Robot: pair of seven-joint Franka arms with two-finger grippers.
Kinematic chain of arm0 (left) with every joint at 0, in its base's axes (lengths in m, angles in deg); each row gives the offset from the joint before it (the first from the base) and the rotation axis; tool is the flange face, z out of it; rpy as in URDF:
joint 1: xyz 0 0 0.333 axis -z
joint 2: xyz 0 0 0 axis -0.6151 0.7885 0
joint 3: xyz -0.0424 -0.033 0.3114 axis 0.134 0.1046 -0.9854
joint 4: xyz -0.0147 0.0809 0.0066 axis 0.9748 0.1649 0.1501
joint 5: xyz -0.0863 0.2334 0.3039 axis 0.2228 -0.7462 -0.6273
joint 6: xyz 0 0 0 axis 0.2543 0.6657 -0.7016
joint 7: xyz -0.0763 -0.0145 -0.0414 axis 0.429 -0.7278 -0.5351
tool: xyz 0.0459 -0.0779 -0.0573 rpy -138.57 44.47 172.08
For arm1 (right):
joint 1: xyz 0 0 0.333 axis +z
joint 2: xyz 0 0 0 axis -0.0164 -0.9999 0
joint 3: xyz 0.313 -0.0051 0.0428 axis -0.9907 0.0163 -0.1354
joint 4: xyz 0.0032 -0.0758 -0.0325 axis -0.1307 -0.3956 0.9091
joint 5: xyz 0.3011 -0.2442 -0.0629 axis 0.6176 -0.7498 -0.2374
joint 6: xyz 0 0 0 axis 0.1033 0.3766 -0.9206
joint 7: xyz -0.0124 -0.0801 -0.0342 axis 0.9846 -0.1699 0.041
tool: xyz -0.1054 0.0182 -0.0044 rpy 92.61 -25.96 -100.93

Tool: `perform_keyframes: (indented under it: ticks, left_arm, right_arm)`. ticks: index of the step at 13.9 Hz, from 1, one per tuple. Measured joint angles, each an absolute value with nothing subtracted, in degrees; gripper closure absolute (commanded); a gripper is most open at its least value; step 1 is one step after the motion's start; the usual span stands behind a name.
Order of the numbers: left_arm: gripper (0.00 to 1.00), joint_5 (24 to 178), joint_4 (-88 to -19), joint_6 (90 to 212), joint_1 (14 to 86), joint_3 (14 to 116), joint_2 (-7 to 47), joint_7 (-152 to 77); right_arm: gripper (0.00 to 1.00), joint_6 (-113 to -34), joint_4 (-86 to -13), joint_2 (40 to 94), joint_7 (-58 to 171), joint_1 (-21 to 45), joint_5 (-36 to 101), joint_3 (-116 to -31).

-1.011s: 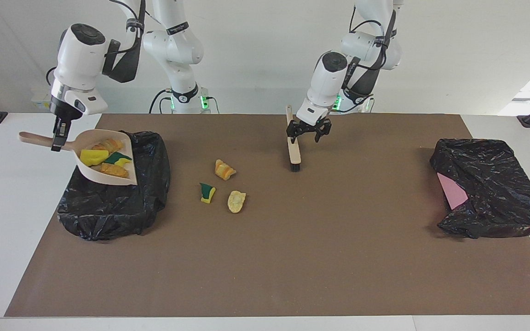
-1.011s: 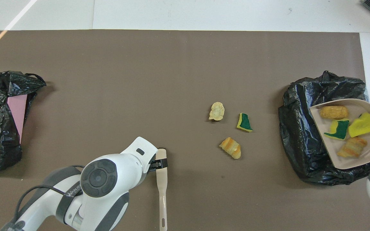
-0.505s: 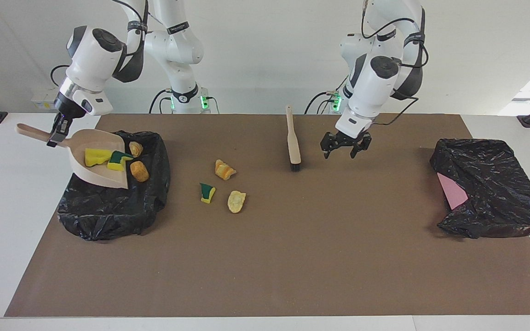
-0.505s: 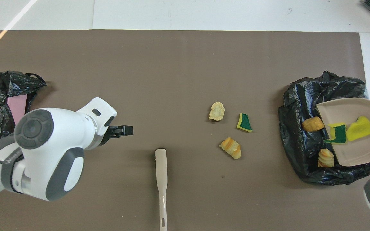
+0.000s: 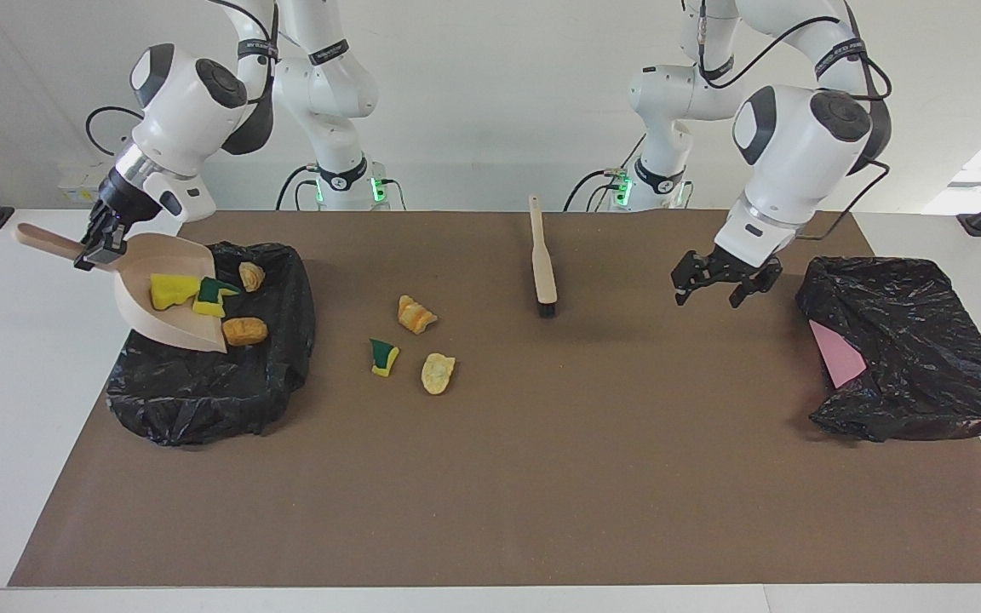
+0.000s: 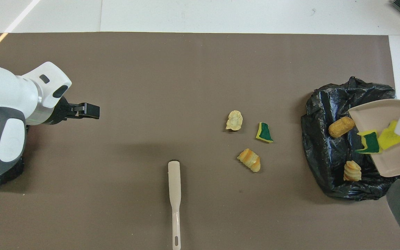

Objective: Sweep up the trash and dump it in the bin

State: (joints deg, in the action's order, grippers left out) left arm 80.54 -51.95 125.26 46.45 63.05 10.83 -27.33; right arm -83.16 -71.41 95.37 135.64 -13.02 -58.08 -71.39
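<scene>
My right gripper is shut on the handle of the beige dustpan, which hangs tilted over the black-bagged bin at the right arm's end. Two yellow-and-green sponge pieces of the trash cling at the pan's lip. Two bread chunks lie in the bin. On the mat beside the bin lie a striped bread chunk, a sponge scrap and a pale chunk. My left gripper hangs open and holds nothing.
A beige brush lies on the mat mid-table, near the robots. A second black bag with a pink sheet sits at the left arm's end, close to the left gripper.
The left gripper left the brush and swung to the second black bag. The right gripper tipped the dustpan more steeply, and two bread chunks slid from it into the bin.
</scene>
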Motion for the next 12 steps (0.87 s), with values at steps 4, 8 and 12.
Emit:
perform_keyframes:
  ticks: [4,8,12]
  left_arm:
    - [0.0,77.0,-44.5,115.5,43.4,63.0,10.8,-24.8]
    - [0.0,76.7,-38.1,107.1,42.7,62.9,10.4,-21.6]
    - [0.0,76.7,-39.0,106.7,41.2,62.9,10.0,-19.5]
  right_arm:
    - [1.0,-81.0,-70.4,95.4,135.6,-12.7,-58.7,-71.4]
    - [1.0,-80.2,-68.6,95.4,135.6,-10.1,-58.8,-71.4]
    - [1.0,-78.3,-67.3,95.3,135.3,-7.8,-58.0,-71.5]
